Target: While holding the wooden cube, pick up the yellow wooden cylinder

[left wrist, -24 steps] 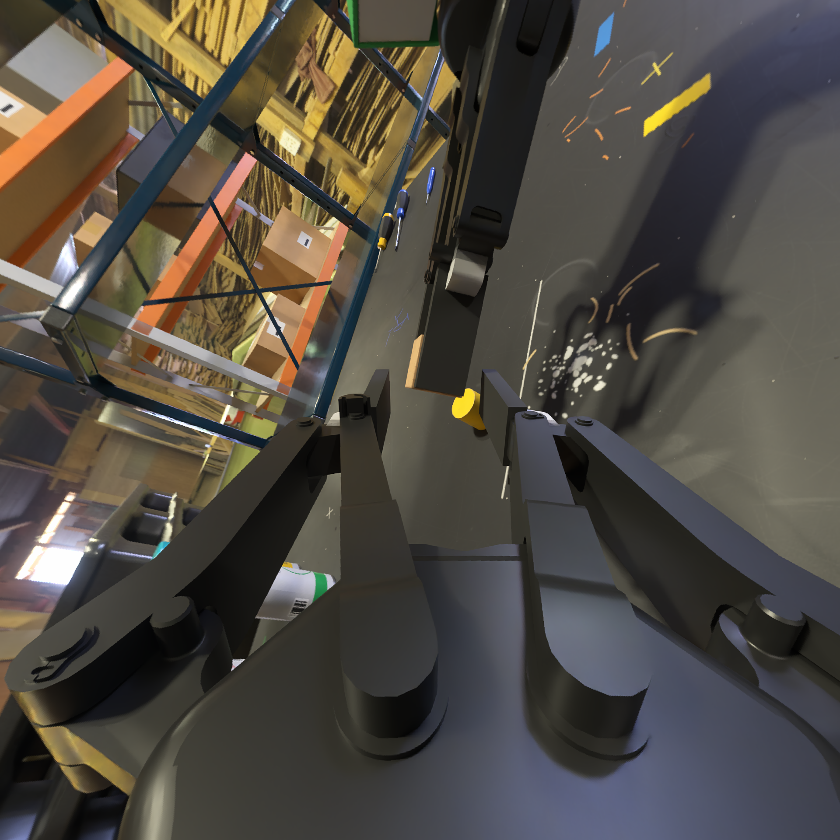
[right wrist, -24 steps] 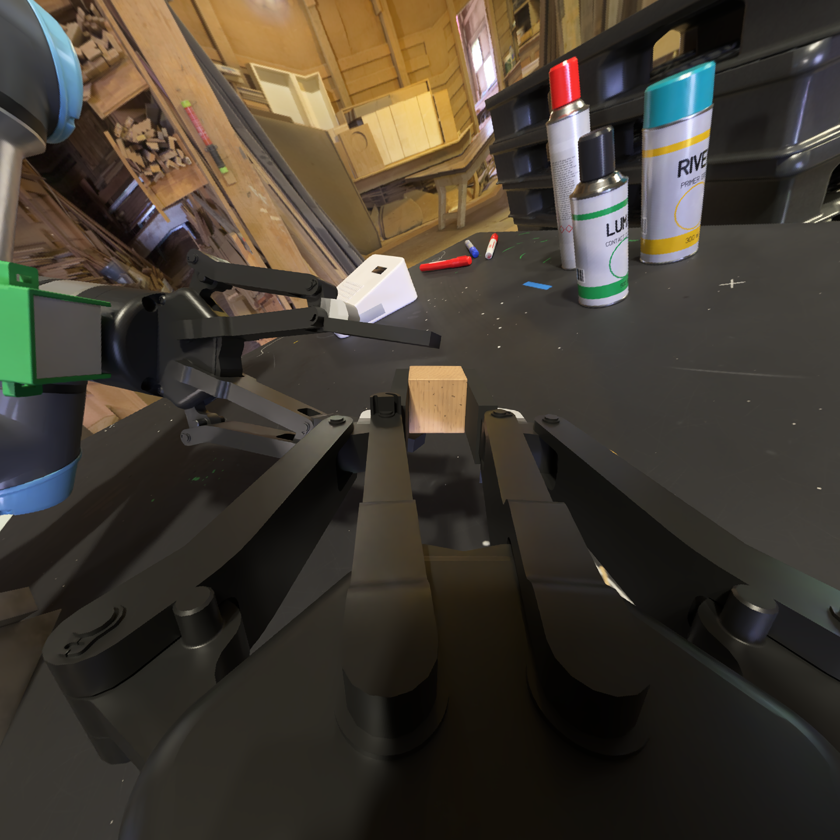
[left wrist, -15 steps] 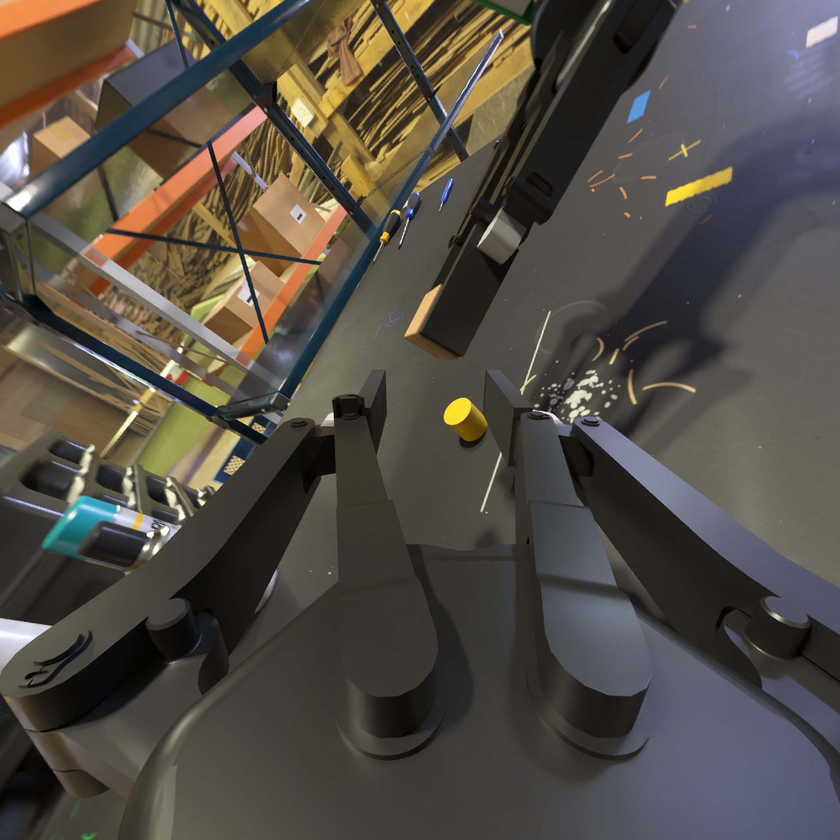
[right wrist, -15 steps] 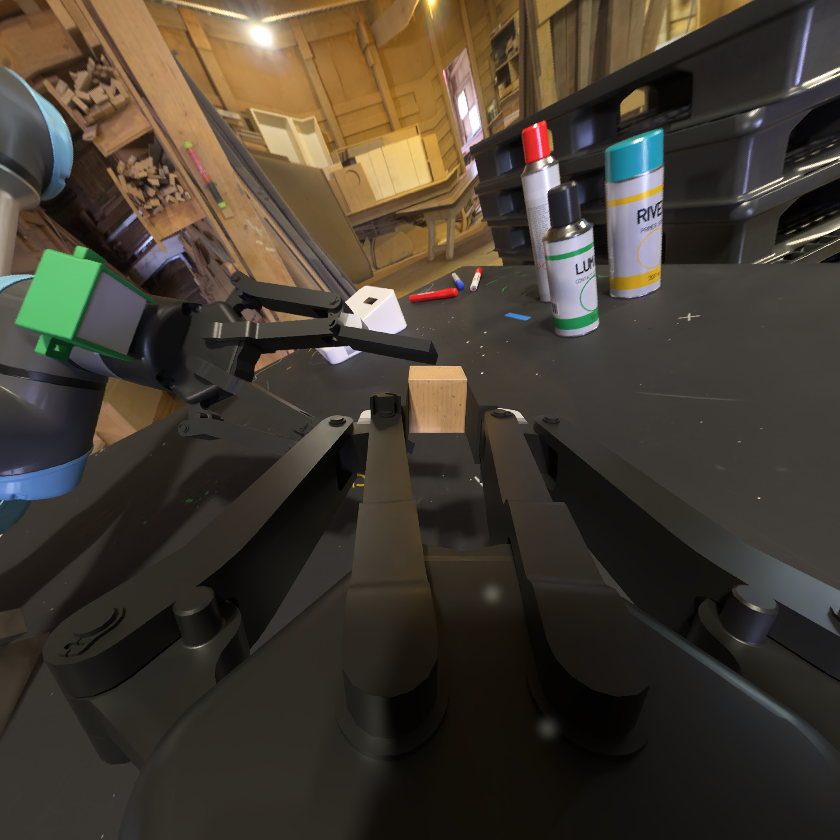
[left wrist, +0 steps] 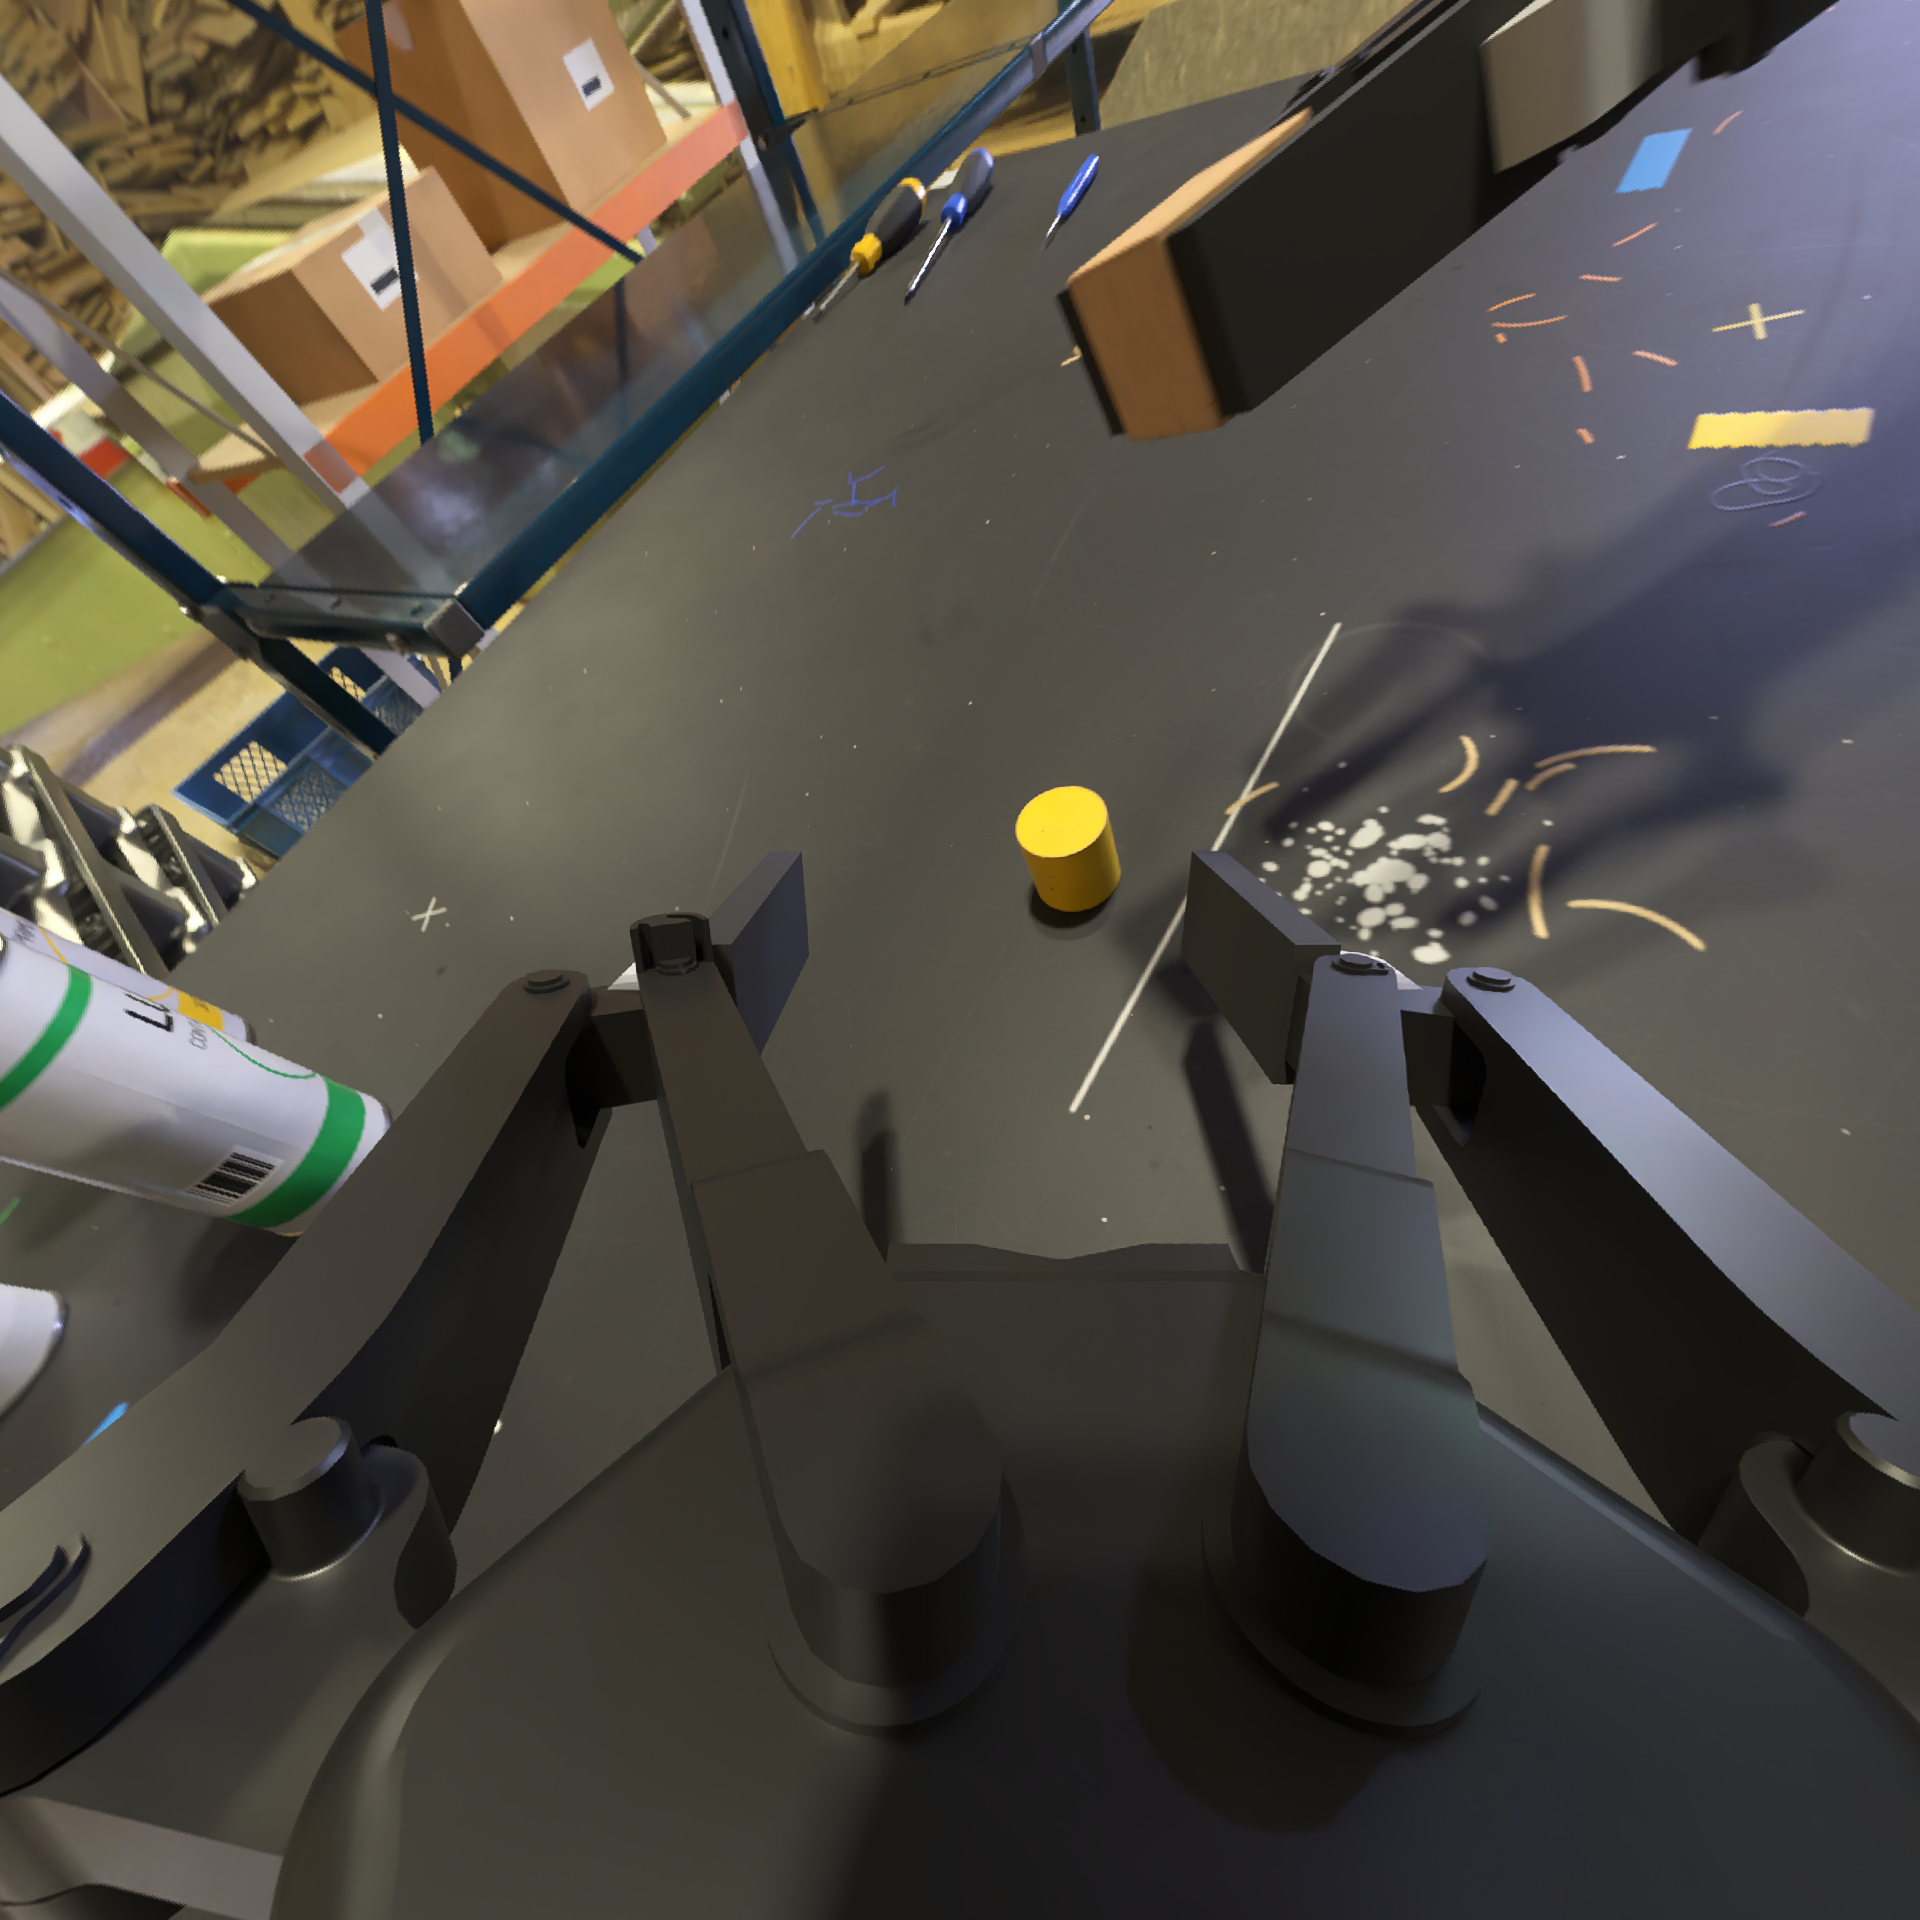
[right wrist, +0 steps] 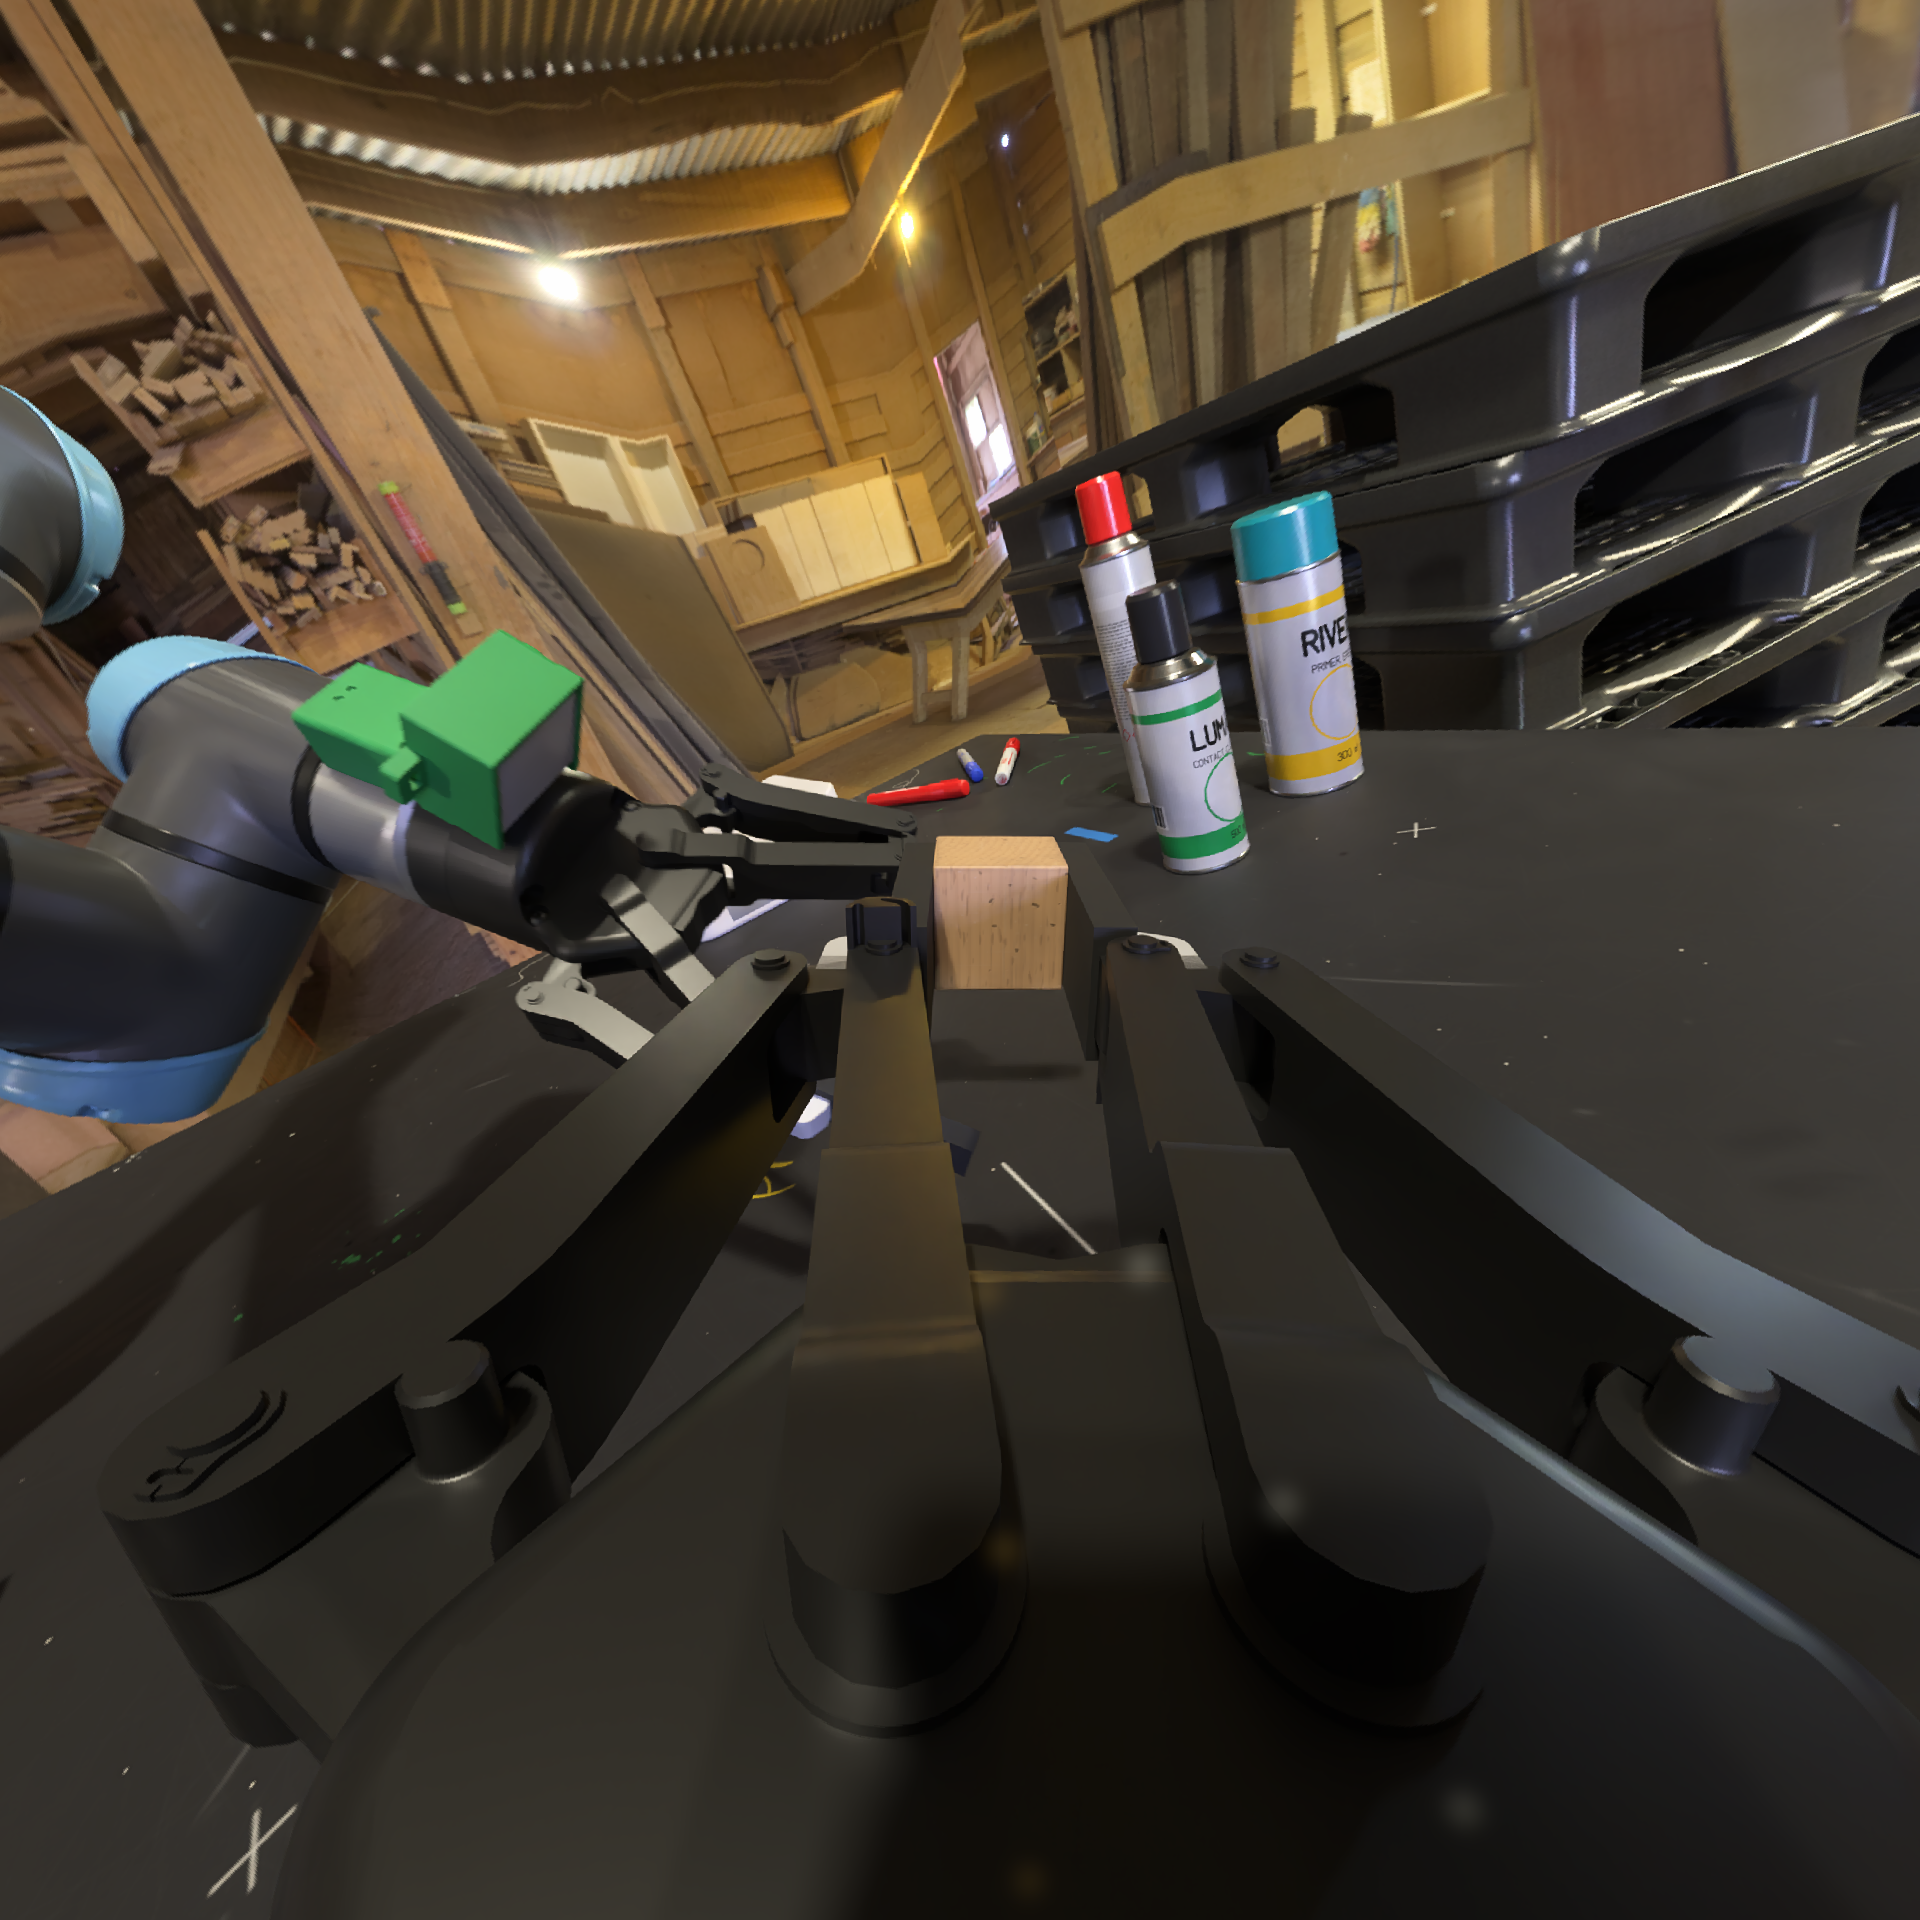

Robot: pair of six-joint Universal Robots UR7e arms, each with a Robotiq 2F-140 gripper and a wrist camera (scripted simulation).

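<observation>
A short yellow wooden cylinder [left wrist: 1068, 848] stands upright on the dark table [left wrist: 935, 623], just beyond my left gripper [left wrist: 997, 925], nearer its right finger. The left gripper is open and empty, above the table. My right gripper [right wrist: 1003, 914] is shut on a light wooden cube [right wrist: 1000, 912] and holds it above the table. In the left wrist view the cube [left wrist: 1138, 332] shows at the upper right between the right gripper's fingers. In the right wrist view the left gripper [right wrist: 883, 847] reaches in from the left, close to the cube. The cylinder is hidden in the right wrist view.
Three spray cans [right wrist: 1190, 738] stand at the back before stacked black pallets [right wrist: 1662, 520]; one can [left wrist: 156, 1101] shows at the left. Markers [right wrist: 920, 795] lie far back. Screwdrivers [left wrist: 883, 239] lie near the table's edge by a metal shelf rack [left wrist: 395, 343].
My left gripper has swung and tilted, so the cylinder now lies ahead between its fingers and looks nearer. The right gripper has kept hold of the cube and risen slightly.
</observation>
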